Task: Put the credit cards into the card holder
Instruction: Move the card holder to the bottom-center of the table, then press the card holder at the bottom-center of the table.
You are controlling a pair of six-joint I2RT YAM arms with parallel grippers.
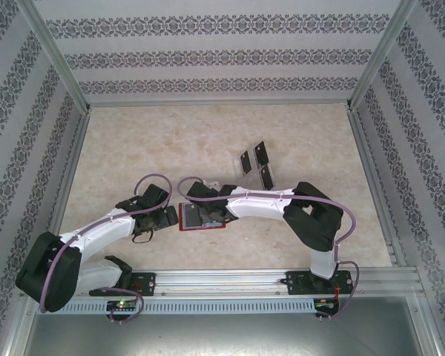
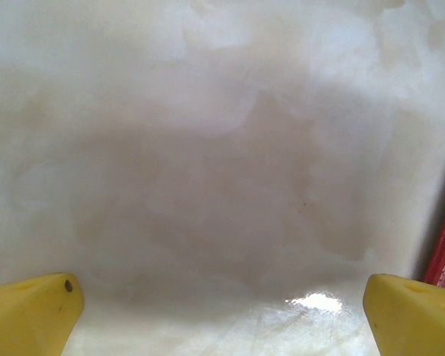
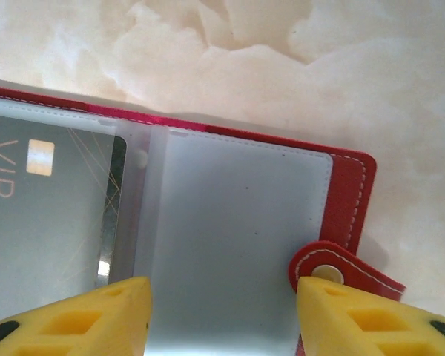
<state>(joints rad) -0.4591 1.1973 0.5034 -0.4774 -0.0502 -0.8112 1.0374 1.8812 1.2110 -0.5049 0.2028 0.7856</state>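
While the right end effector (image 3: 222,319) hung half open over the card holder (image 3: 350,194), gripping nothing that I could see, the left end effector (image 2: 222,315) stood wide open and empty above bare desk (image 2: 208,148) at the holder's 9 o'clock. The red holder lay unfolded near the desk's middle, toward 6 o'clock. Three loose credit cards (image 1: 261,153) lay well apart from it at its 1 o'clock. A pocketed card (image 3: 44,222) sat on the 9 o'clock side, and the clear pocket (image 3: 237,222) beside it was empty. Nothing pinned the holder, so I judged that a card pushed at the floppy pocket mouth might shove it across the smooth desk, or that a finger might snag the snap tab (image 3: 322,271). Only "VIP" was legible, in pale letters beside a gold chip (image 3: 40,157).
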